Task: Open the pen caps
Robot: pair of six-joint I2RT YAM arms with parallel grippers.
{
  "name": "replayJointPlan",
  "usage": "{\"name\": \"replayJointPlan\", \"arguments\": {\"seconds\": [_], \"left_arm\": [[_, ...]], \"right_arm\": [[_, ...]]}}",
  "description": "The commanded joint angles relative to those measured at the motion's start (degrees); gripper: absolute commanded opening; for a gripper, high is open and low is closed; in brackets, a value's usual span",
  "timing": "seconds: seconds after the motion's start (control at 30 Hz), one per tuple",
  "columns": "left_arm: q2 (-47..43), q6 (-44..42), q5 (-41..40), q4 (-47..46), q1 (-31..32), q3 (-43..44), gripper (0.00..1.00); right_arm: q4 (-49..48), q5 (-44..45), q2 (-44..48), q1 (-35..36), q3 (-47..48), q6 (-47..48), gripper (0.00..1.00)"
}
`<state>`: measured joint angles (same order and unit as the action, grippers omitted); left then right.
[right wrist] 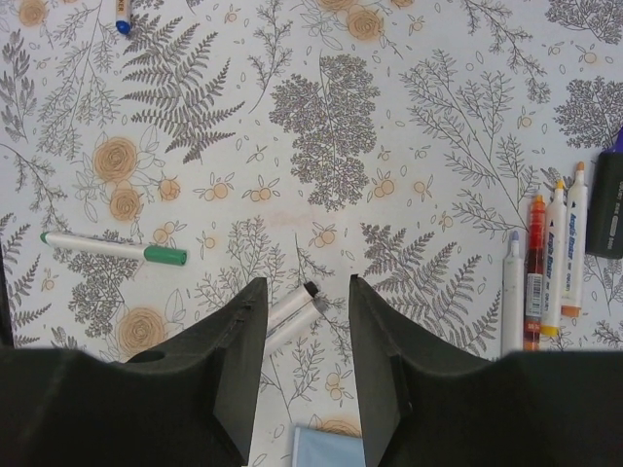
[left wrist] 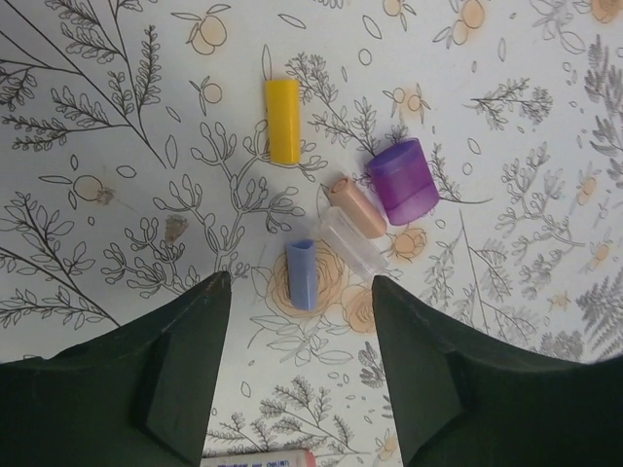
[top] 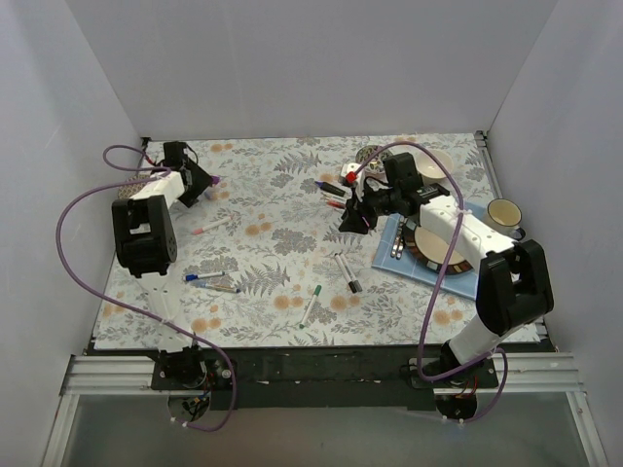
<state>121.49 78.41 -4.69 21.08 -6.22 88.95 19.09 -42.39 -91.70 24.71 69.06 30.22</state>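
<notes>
In the left wrist view, loose caps lie on the floral cloth: yellow (left wrist: 282, 120), purple (left wrist: 403, 181), peach-pink (left wrist: 358, 207), clear (left wrist: 354, 243) and blue (left wrist: 302, 274). My left gripper (left wrist: 300, 284) is open and empty just short of the blue cap; it is at the far left in the top view (top: 201, 185). My right gripper (right wrist: 305, 282) is open above a white pen with a black end (right wrist: 292, 311) on the cloth; the top view shows it mid-table (top: 355, 216). A green-capped pen (right wrist: 117, 249) lies left. Several uncapped pens (right wrist: 536, 272) lie side by side right.
More capped pens lie on the cloth: pink-capped (top: 207, 227), blue (top: 204, 276), green (top: 311, 304) and black (top: 346, 272). A blue mat (top: 389, 255) with a plate and cutlery is at the right, a cup (top: 503, 211) beyond it and bowls (top: 428, 161) at the back.
</notes>
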Motion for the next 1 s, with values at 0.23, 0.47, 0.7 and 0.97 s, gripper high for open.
{"name": "replayJointPlan", "arguments": {"seconds": [0.23, 0.47, 0.7, 0.97], "left_arm": [[-32.32, -5.10, 37.38, -14.22, 0.76, -21.78, 0.98], [-55.17, -9.76, 37.21, -14.05, 2.44, -40.94, 0.98], [-66.46, -11.96, 30.54, -10.63, 3.32, -49.66, 0.98], [-67.87, -12.23, 29.83, -10.10, 3.32, -48.87, 0.98]], "right_arm": [[1.02, -4.99, 4.16, -0.36, -4.81, 3.01, 0.47], [15.93, 5.65, 4.25, 6.03, -7.35, 20.20, 0.51], [19.69, 8.62, 13.47, 16.76, -17.20, 55.29, 0.80], [25.20, 16.10, -2.24, 30.72, -2.18, 53.64, 0.76]]}}
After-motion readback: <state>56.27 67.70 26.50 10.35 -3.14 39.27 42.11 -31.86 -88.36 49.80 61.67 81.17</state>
